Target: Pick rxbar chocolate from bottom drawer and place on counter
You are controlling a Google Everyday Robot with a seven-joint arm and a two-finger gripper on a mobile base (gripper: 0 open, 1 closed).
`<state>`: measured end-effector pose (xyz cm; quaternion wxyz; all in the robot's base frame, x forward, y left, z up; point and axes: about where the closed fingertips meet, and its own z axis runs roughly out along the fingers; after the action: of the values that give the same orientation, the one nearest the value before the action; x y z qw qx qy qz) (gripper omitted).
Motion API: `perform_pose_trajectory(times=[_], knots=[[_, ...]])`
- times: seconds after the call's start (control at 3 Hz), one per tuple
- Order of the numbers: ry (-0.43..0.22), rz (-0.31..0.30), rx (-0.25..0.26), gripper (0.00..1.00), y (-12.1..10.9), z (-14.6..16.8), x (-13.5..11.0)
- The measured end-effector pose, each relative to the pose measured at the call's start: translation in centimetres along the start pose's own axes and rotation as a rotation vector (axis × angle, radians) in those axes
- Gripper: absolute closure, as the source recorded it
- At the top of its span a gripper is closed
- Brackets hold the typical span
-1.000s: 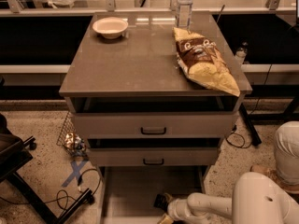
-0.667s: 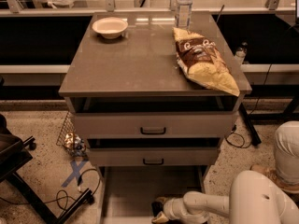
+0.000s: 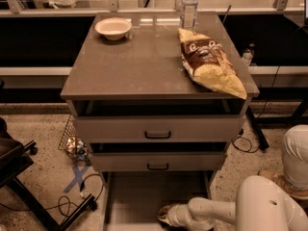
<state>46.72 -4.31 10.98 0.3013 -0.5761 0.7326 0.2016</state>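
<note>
The bottom drawer is pulled out at the bottom of the view, showing its plain pale floor. My gripper is low inside it, near the front right, at the end of my white arm that reaches in from the right. A small dark patch shows at the gripper's tip; I cannot tell if it is the rxbar chocolate, which I do not see anywhere else. The counter is the grey-brown cabinet top above.
On the counter lie a brown-and-yellow chip bag, a white bowl and a water bottle. Two upper drawers with dark handles are above the open one. A black chair and cables are on the floor at left.
My gripper has shifted slightly to the left along the drawer floor. Everything on the counter is as before.
</note>
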Motion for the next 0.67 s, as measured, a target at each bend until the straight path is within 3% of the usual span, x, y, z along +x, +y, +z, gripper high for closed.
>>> perform_pose_trajectory(times=[0.67], knots=[[-0.001,0.0,-0.002,1.0,0.09,0.08,-0.04]])
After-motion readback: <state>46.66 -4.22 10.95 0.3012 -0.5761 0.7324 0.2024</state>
